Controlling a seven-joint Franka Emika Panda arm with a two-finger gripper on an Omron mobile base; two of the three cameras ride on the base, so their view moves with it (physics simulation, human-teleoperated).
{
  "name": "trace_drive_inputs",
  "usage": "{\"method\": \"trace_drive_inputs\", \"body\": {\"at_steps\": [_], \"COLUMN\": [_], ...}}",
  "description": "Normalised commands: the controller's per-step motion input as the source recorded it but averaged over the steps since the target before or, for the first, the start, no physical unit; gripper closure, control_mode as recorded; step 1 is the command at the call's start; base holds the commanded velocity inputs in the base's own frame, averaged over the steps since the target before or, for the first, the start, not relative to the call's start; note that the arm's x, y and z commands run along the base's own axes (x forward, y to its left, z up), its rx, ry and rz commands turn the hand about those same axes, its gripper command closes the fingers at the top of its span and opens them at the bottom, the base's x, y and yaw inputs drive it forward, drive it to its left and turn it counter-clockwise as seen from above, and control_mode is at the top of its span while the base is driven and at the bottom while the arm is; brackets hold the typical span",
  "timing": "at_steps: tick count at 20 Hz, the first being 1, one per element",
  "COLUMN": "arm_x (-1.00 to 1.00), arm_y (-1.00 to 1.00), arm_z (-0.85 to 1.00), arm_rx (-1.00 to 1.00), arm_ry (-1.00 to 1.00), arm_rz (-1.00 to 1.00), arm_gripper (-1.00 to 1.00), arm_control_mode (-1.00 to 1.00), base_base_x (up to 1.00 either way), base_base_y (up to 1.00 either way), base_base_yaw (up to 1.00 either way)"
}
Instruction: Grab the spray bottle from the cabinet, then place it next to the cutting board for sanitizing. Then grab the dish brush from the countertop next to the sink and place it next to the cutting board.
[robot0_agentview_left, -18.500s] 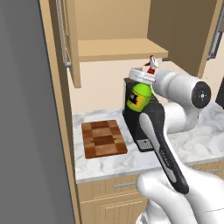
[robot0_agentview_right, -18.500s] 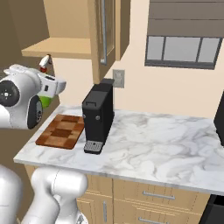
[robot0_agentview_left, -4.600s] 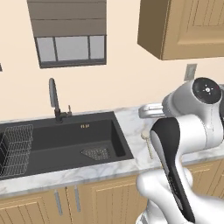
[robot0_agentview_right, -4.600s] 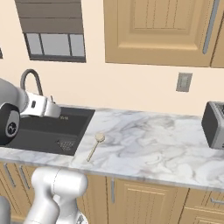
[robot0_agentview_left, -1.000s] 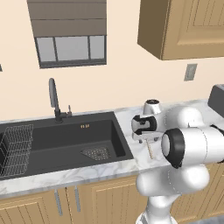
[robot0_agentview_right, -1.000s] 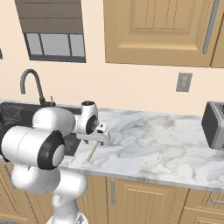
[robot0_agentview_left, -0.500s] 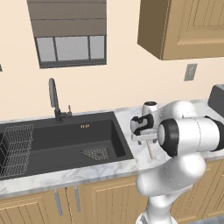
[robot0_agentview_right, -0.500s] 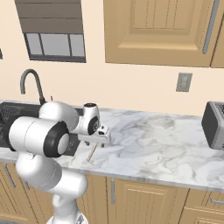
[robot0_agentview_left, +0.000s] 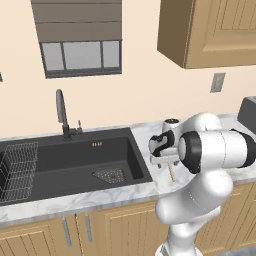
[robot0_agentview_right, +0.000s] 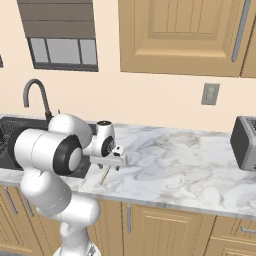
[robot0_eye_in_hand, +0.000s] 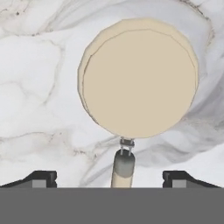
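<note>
Hand view: the dish brush (robot0_eye_in_hand: 138, 78) lies flat on the countertop (robot0_eye_in_hand: 35, 87). Its round beige head sits in the upper middle, and its handle runs from the head toward 6 o'clock, passing between the two finger tips (robot0_eye_in_hand: 41, 178) at the lower corners. The gripper (robot0_eye_in_hand: 109, 179) stands wide open with one tip on each side of the handle and clear marble between each tip and the wood; neither touches it. A small dark metal joint links head and handle.

Left base view: the gripper (robot0_agentview_left: 167, 161) points down at the countertop (robot0_agentview_left: 145, 135) just to the 3 o'clock side of the sink (robot0_agentview_left: 70, 160). A short piece of the brush handle (robot0_agentview_left: 172, 173) shows below it, at 6 o'clock from the hand. The faucet (robot0_agentview_left: 61, 112) stands at the back rim of the basin, and a wire rack (robot0_agentview_left: 17, 170) sits in its 9 o'clock end.

Right base view: the gripper (robot0_agentview_right: 111, 161) hangs over the marble near the front edge. The handle (robot0_agentview_right: 104, 176) slants out beneath it toward 7 o'clock. A toaster (robot0_agentview_right: 245, 142) stands at the far 3 o'clock end of the slab. A wall outlet (robot0_agentview_right: 210, 94) sits above the counter, below a wall cabinet (robot0_agentview_right: 180, 35).
</note>
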Motion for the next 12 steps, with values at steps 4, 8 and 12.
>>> {"method": "trace_drive_inputs", "body": {"at_steps": [4, 8, 12], "arm_x": [0.01, 0.00, -0.10], "arm_y": [0.00, 0.02, 0.50], "arm_z": [-0.18, -0.13, 0.01], "arm_rx": [0.00, 0.00, 0.00], "arm_ry": [0.00, 0.01, -0.01], "arm_rz": [0.00, 0.00, 0.00], "arm_gripper": [1.00, 1.00, 1.00], "arm_control_mode": [-1.00, -1.00, -1.00], "base_base_x": [0.00, 0.00, 0.00], "base_base_y": [0.00, 0.00, 0.00], "base_base_yaw": [0.00, 0.00, 0.00]}}
